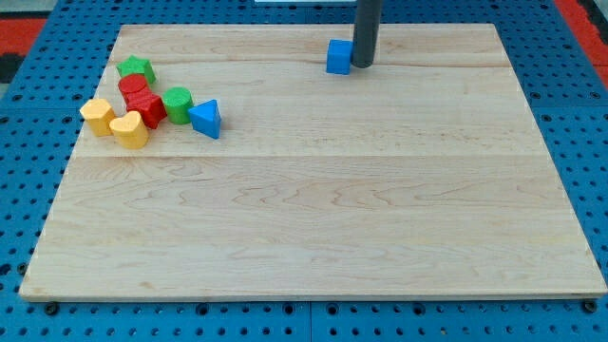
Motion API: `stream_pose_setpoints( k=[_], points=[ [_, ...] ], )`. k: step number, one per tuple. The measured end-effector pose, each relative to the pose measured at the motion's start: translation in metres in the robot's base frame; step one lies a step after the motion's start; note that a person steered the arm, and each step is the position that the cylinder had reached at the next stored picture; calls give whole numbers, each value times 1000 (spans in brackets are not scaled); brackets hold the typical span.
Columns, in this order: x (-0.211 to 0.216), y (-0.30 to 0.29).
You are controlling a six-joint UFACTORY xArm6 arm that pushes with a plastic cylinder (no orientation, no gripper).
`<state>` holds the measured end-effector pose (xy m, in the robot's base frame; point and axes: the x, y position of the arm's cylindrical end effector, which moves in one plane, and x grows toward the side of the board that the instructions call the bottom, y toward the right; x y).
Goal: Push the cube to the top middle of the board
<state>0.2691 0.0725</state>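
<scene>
A blue cube (338,56) sits near the top edge of the wooden board (313,218), about the middle of its width. My tip (364,65) stands right against the cube's right side, touching or nearly touching it. The rod rises straight up out of the view's top.
A cluster of blocks lies at the board's left: a green star (137,68), a red cylinder (132,86), a red block (150,106), a green cylinder (178,103), a blue triangle (206,118), a yellow block (96,115) and a yellow heart (129,128). Blue pegboard surrounds the board.
</scene>
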Motion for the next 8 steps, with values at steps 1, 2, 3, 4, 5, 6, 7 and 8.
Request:
stream_pose_setpoints(
  k=[1, 2, 3, 4, 5, 6, 7, 8],
  points=[
    [6, -15],
    [14, -17],
    [33, -41],
    [4, -55],
    [-18, -55],
    [-25, -48],
    [21, 6],
    [39, 22]
  ],
)
